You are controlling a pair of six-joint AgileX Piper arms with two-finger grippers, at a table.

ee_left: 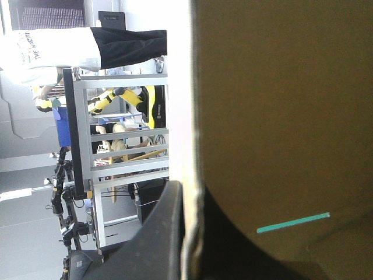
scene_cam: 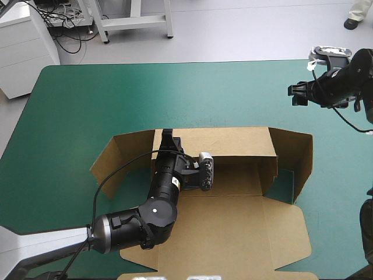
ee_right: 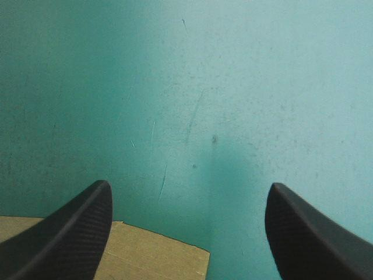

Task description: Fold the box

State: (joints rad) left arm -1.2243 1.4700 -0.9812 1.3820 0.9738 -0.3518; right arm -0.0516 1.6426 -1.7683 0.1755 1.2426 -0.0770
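Box (scene_cam: 233,216) wall pinched by the left gripper (scene_cam: 167,135)

The brown box lies half made on the teal-green cover (scene_cam: 76,105), with its back wall standing up. The left gripper squeezes the top of that wall near one corner, the board tight between its black fingers (ee_left: 166,233). The right gripper (scene_cam: 298,93) hangs well apart from the box, fingers spread wide and holding nothing. The step looks like raising the walls. Next, the right side flap probably needs folding in, and the right gripper may have to come over and help.
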